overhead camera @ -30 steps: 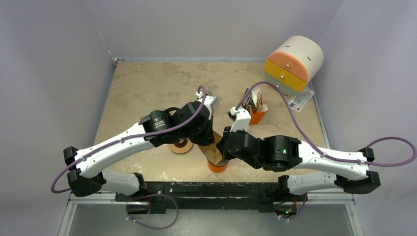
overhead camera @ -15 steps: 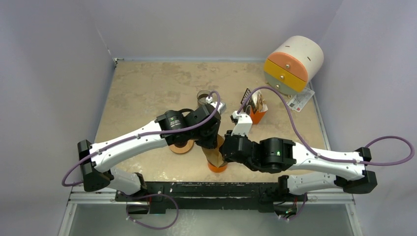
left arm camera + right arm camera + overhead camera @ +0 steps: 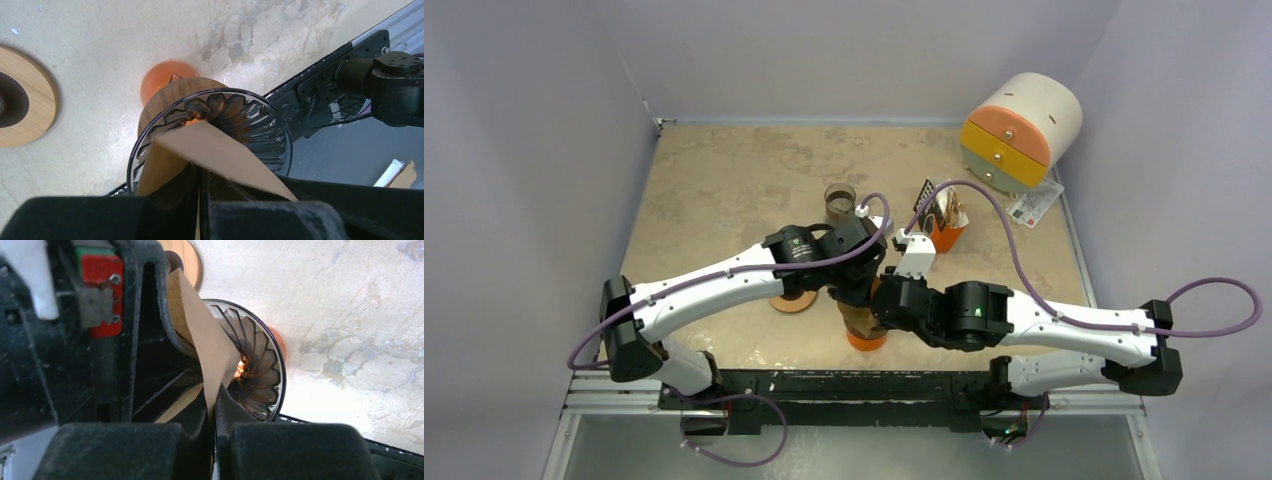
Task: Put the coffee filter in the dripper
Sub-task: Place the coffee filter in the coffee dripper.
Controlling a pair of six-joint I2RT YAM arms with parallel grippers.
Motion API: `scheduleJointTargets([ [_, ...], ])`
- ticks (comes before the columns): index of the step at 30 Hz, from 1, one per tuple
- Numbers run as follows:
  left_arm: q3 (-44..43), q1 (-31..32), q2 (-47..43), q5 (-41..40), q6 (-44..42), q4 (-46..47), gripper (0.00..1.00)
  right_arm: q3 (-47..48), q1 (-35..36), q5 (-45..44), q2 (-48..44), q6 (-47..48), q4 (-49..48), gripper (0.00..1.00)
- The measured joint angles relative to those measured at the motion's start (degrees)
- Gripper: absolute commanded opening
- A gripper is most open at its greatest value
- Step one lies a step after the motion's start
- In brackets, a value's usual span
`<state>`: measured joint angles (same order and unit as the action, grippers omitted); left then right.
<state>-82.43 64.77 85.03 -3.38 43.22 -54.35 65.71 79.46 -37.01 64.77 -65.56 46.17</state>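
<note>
Top external view: both arms are bent inward and meet over the near middle of the table, with the coffee filter seen as a brown strip between the two wrists
Filter, place: it is held over and partly inside the dripper, whose ribbed glass cone is seated in a wooden collar above an orange base
Filter, direction: the narrow tip is pointed down into the throat of the glass cone, and the wide edge is turned up toward the fingers
Filter, long axis: it runs from the pinched wide edge to the tip and is tilted rather than upright; two brown panels are seen meeting at a crease
Tip contact: it cannot be told whether the ribs are touched by the tip
Left gripper: it is drawn narrow, and one side of the filter's wide edge is pinched between its black fingers
Right gripper: it is likewise closed to a thin slit, and the paper's other edge is clamped in it, just beside the left fingers
Wooden disc: it lies flat on the table to the left of the dripper and is partly covered by the left arm
Glass cup: it stands beyond the arms, apart from them
Orange box: it is set to the right of the cup
Round container: it is placed at the far right corner, with orange, yellow and green drawer fronts
</note>
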Motion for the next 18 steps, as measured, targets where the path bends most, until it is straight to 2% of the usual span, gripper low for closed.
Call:
scheduleJointTargets([
  [5, 0.0, 0.3, 0.3, 0.1, 0.0, -0.1, 0.00, -0.9, -0.5, 0.0, 0.1, 0.0, -0.7, 0.17],
  [18, -1.8, 0.2, 2.8, -0.1, -1.1, -1.6, 0.00, -1.1, -0.8, 0.0, -3.3, 0.3, 0.0, 0.33],
])
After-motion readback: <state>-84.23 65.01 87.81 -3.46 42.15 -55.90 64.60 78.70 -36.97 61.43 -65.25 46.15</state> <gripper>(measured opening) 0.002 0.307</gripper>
